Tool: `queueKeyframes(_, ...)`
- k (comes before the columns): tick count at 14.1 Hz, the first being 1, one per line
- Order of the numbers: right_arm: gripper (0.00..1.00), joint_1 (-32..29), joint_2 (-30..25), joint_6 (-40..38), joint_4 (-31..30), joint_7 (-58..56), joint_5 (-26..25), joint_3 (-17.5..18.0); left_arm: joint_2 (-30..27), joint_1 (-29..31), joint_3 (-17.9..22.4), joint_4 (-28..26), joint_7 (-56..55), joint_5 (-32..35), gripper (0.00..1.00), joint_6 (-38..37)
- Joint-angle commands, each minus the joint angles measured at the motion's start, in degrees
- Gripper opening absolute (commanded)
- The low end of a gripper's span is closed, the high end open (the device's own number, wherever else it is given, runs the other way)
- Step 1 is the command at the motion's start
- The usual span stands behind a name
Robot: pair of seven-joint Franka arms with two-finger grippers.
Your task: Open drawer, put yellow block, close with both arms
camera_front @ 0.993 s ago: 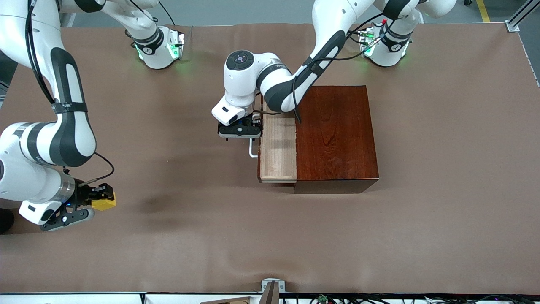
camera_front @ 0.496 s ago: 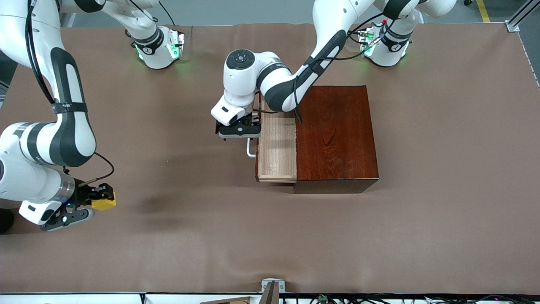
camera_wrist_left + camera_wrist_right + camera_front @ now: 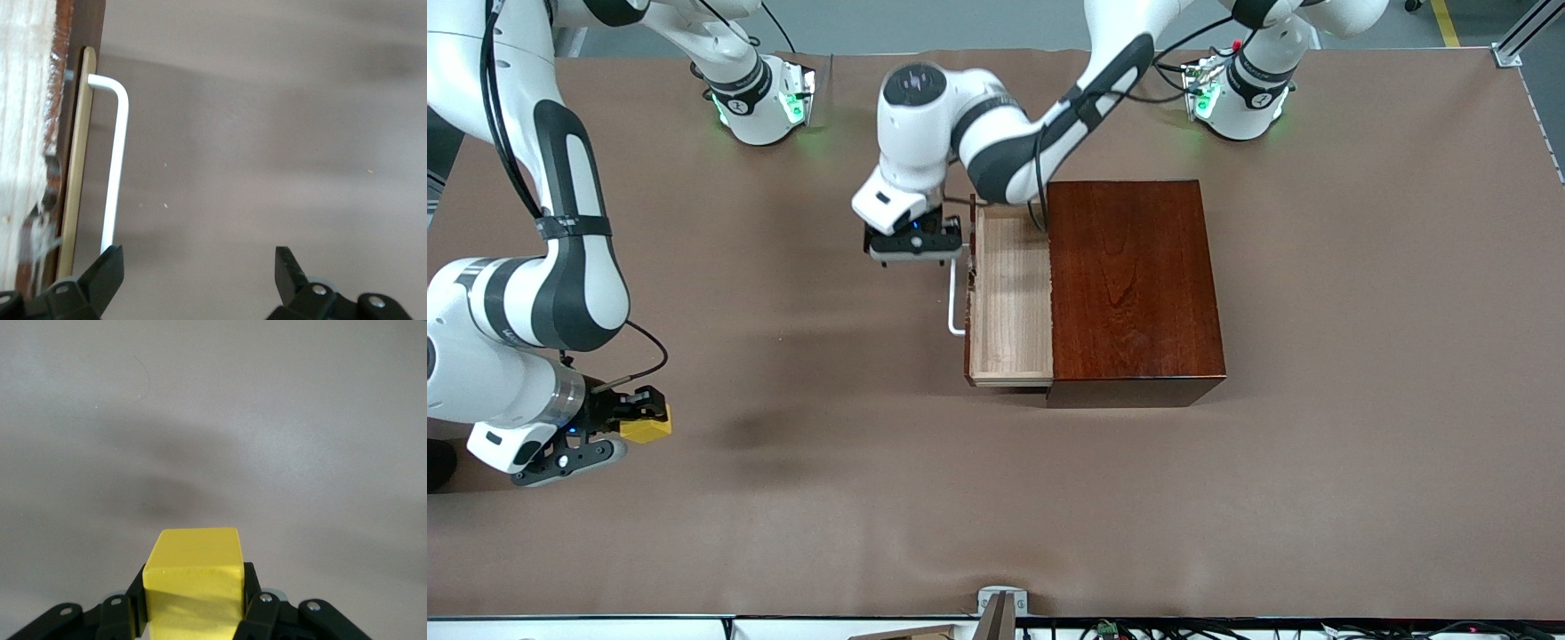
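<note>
The pale-wood drawer [image 3: 1009,302] stands pulled out of the dark reddish-brown box [image 3: 1134,289], its white bar handle [image 3: 955,302] free. My left gripper [image 3: 914,251] is open and empty, up beside the handle's end nearest the robot bases; in the left wrist view the handle [image 3: 115,167] lies off the open gripper [image 3: 198,270]. My right gripper [image 3: 618,425] is shut on the yellow block [image 3: 647,430] and holds it above the table at the right arm's end. The block [image 3: 195,577] sits between the fingers of that gripper [image 3: 193,600].
The brown cloth-covered table [image 3: 827,498] stretches between the held block and the drawer. A small metal bracket [image 3: 1000,604] sits at the table edge nearest the front camera.
My left gripper has risen and moved toward the robot bases. The drawer slid out slightly more. My right arm has not moved.
</note>
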Motion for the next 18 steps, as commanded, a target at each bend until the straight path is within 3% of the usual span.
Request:
queueKeyframes(1, 0.0, -0.26, -0.68, -0.77, 0.29, -2.4, -0.06, 0.42, -4.83, 0.34, 0.69, -0.46, -0.14, -3.85, 1.0, -4.1)
queueKeyframes(6, 0.0, -0.08, -2.69, -2.09, 0.11, -4.68, -0.06, 2.26, -18.0, 8.85, 0.87, -0.81, 1.35, -9.66, 1.0, -20.51)
queueKeyframes(10, 0.0, 0.01, -3.75, -2.53, 0.11, -10.21, -0.06, 4.99, -25.13, 19.3, 0.87, -1.52, 15.2, -9.92, 1.0, -33.36)
queueKeyframes(14, 0.0, 0.01, -4.63, -2.53, 0.11, -20.39, -0.06, 8.15, -29.52, 29.32, 0.43, -2.13, 25.76, -10.01, 1.0, -39.7)
queueKeyframes(18, 0.0, 0.36, -6.64, -6.48, 0.02, -28.58, -0.06, 12.98, -35.06, 38.29, 0.34, -7.65, 36.41, -11.15, 1.0, -40.95)
